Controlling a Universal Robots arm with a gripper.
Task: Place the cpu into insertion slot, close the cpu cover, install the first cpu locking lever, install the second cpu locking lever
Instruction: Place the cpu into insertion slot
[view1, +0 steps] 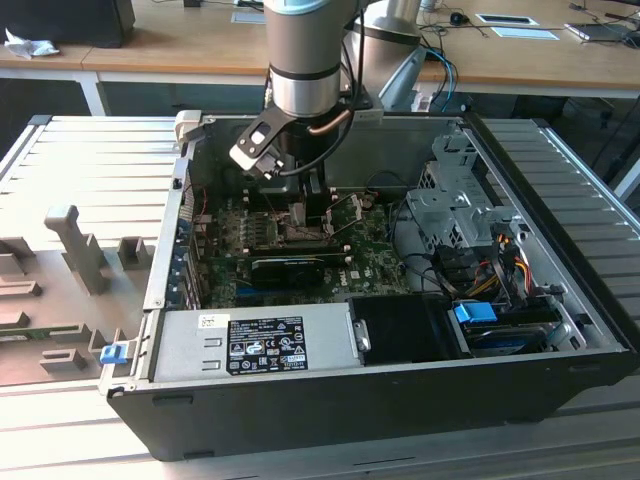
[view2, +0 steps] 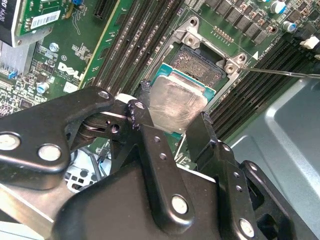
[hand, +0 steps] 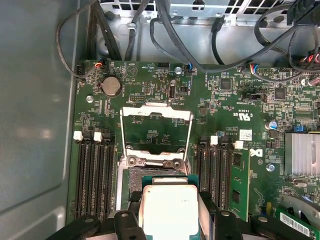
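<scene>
While the cpu (view2: 176, 102) is clamped between the fingers of the gripper (view2: 172, 120), it is held just over the insertion slot (view2: 200, 66), seemingly not yet seated. The cpu cover (hand: 175, 113) is seen swung open.

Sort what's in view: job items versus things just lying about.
Job: gripper, cpu held in it, open cpu cover, socket.
Lying about: coin cell battery, heatsink, power supply, drive cage.

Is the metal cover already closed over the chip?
No, the cpu cover stands flipped open while the gripper holds the cpu.
</scene>
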